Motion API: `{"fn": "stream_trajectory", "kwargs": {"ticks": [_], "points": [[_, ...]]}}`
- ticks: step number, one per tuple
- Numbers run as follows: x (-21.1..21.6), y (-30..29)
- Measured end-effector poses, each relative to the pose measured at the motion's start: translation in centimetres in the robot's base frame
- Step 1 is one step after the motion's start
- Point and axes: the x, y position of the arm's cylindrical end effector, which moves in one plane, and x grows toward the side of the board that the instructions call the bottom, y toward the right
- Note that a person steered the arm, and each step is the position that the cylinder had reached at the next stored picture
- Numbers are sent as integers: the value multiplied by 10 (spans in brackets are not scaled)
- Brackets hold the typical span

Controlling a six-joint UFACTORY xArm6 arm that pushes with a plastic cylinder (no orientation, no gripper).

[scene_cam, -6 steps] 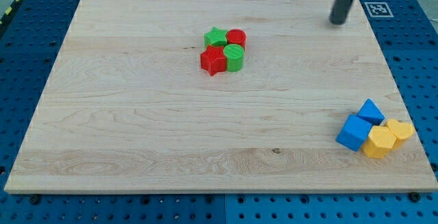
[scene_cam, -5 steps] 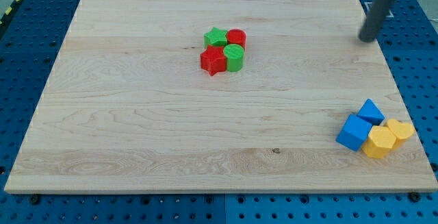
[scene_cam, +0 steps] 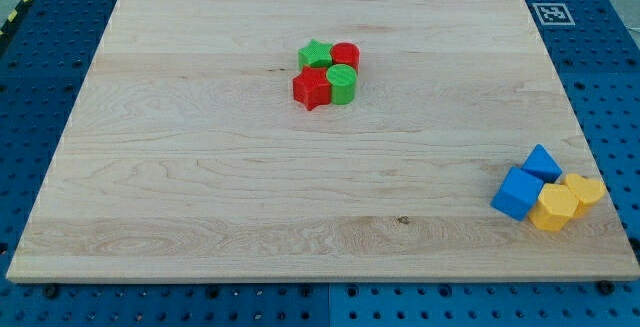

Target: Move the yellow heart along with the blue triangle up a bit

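The yellow heart (scene_cam: 585,188) lies at the view's lower right, near the board's right edge. The blue triangle (scene_cam: 542,161) sits just up and left of it, touching. A blue cube (scene_cam: 517,193) and a yellow hexagon (scene_cam: 553,208) are packed against them in the same cluster. My tip and rod do not show in the view.
A second cluster sits at the upper middle: a green star (scene_cam: 316,53), a red cylinder (scene_cam: 346,54), a red star (scene_cam: 312,88) and a green cylinder (scene_cam: 342,83). The wooden board (scene_cam: 200,167) lies on a blue pegboard table. A marker tag (scene_cam: 551,12) is at the upper right.
The rod moved from the upper right of the board further right and has left the view. No block has moved.
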Motion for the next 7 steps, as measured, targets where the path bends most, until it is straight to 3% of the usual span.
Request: {"fn": "stream_trajectory", "kwargs": {"ticks": [7], "points": [[-26, -67]]}}
